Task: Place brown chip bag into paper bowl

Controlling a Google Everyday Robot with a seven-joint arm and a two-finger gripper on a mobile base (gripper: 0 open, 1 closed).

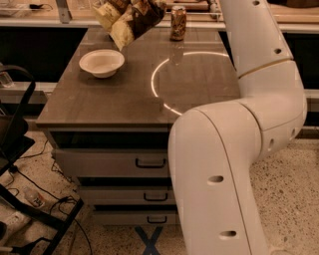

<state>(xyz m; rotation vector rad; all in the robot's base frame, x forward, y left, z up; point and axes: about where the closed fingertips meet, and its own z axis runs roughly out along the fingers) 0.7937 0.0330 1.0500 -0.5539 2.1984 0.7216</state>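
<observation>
The pincer is at the top edge of the view, largely cut off, above the far left part of the tabletop. It is clamped on the upper right end of the brown chip bag. The bag hangs tilted in the air, clear of the tabletop, above and just right of the paper bowl. The bowl stands upright near the left edge. A drink can stands at the far edge, right of the bag.
</observation>
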